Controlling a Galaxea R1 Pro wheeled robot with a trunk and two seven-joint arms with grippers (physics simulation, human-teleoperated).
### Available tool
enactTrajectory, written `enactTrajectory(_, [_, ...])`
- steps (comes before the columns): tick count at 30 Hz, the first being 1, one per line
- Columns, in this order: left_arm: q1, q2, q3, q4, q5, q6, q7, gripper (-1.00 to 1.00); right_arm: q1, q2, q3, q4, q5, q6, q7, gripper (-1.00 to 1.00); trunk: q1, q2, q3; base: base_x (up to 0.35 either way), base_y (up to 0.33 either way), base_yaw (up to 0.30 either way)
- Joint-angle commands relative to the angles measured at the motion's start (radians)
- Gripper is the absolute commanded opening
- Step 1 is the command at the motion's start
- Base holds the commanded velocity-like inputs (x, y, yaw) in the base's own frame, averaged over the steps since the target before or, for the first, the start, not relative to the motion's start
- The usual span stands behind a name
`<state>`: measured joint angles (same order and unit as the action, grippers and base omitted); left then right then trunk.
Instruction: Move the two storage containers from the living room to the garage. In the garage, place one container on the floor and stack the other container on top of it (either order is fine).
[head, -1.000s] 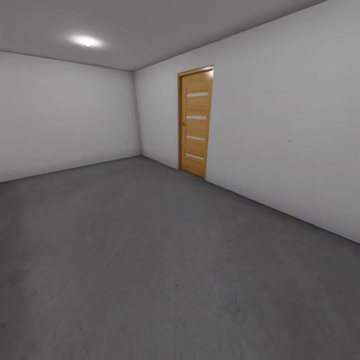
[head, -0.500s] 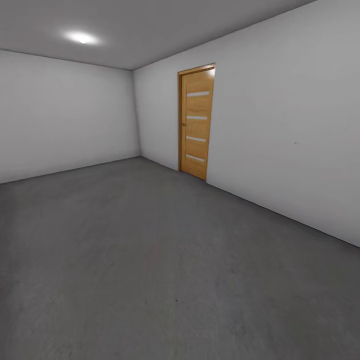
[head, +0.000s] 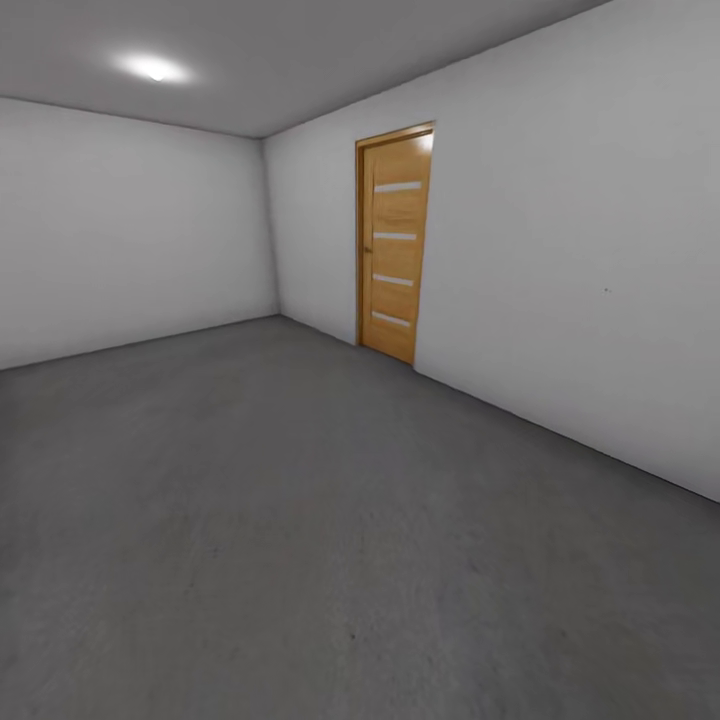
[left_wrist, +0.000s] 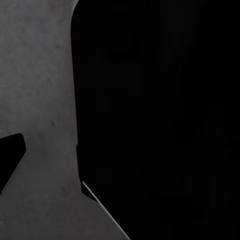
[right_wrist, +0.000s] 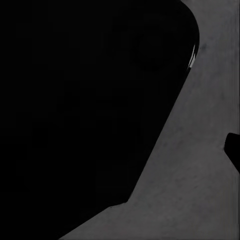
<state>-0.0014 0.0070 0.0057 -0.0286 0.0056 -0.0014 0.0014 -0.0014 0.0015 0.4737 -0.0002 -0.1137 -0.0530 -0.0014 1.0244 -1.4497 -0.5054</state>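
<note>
I am in the garage, a bare room with pale grey walls. Its dark grey concrete floor (head: 300, 520) spreads ahead of me in the head view. The two storage containers are out of view, and so is the living room. In the left wrist view a large black bulk (left_wrist: 160, 120) hides most of the floor (left_wrist: 40, 75), and a small black tip (left_wrist: 10, 155) juts in at the edge. The right wrist view has a similar black bulk (right_wrist: 85, 110) over the floor (right_wrist: 200, 190), with a dark tip (right_wrist: 233, 147) at its edge. Neither wrist view lets me read the jaws.
A wooden plank door (head: 395, 245) stands shut in the right-hand wall (head: 580, 250). The far wall (head: 130, 230) meets it at a corner left of the door. A ceiling light (head: 150, 68) glows at the upper left. Open floor runs to both walls.
The whole head picture has shifted a little: the door looks slightly bigger and the ceiling light sits further up and left, so the camera moved. Nothing in the room moved.
</note>
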Motion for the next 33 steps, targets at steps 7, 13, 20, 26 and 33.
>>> enactTrajectory(7, [0.000, -0.001, 0.000, -0.001, 0.001, 0.000, 0.000, 1.00, 0.000, 0.000, 0.009, 0.000, -0.011, -0.002, 0.000, 1.00, 0.001, 0.000, -0.001, 0.321, 0.000, 0.000])
enactTrajectory(13, [0.000, -0.001, 0.000, -0.001, 0.001, 0.000, 0.000, 1.00, 0.000, 0.000, 0.010, 0.000, -0.011, -0.002, 0.000, 1.00, 0.001, 0.000, -0.001, 0.322, 0.000, 0.000])
enactTrajectory(20, [0.000, -0.001, 0.000, -0.001, 0.002, 0.001, 0.000, 1.00, 0.000, 0.000, 0.010, 0.000, -0.011, -0.002, 0.000, 1.00, 0.001, 0.000, -0.001, 0.322, 0.000, 0.000])
enactTrajectory(26, [0.000, 0.001, 0.000, -0.001, 0.002, 0.003, 0.000, 1.00, 0.000, 0.000, 0.009, 0.000, -0.011, -0.002, 0.000, 1.00, 0.001, 0.000, -0.001, 0.322, 0.000, 0.000])
enactTrajectory(33, [0.000, 0.001, 0.001, -0.001, 0.024, 0.002, -0.001, 1.00, 0.000, 0.002, 0.010, 0.000, -0.010, -0.002, 0.000, 1.00, 0.001, 0.000, -0.001, 0.322, 0.000, 0.000])
